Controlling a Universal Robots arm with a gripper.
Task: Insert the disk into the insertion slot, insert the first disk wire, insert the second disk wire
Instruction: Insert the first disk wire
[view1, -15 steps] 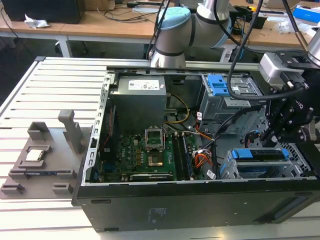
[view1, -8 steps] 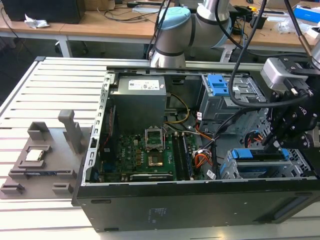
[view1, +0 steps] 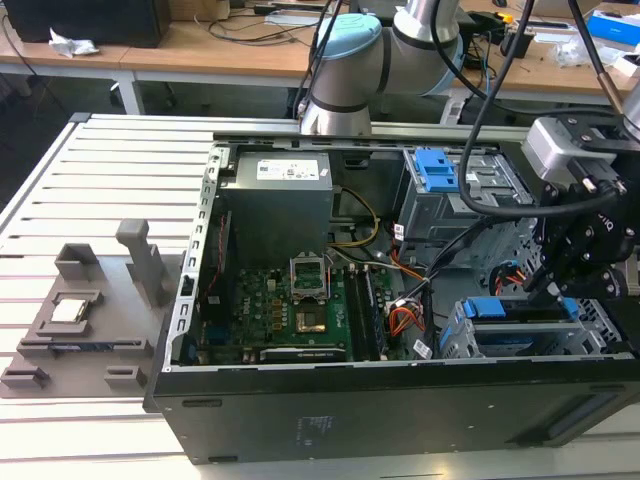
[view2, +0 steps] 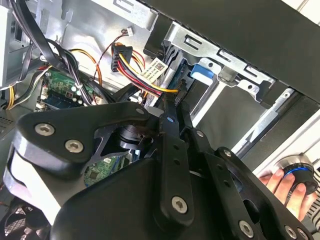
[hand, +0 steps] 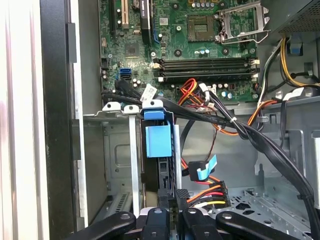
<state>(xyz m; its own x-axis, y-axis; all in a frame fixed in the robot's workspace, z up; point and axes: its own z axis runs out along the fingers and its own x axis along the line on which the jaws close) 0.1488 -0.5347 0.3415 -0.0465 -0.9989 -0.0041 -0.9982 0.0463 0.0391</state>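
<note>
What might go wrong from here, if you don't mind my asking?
1. The black cable bundle crosses close to the disk, so the gripper could snag it.
2. The loose power connector lies beside the gripper and might get knocked.
3. A person's hand is nearby and could be struck.

I work over a pale slatted metal table (view1: 110, 170), its grooves running across the exterior view. Two items rest directly on it. An open black computer case (view1: 400, 410) lies on its side toward the exterior view's right, open face up. A grey plastic fixture (view1: 60, 345) lies flat beside the case, toward the exterior view's left; it carries two upright posts (view1: 145, 262) and a small square silver chip (view1: 68, 310) seated in a recess
</note>
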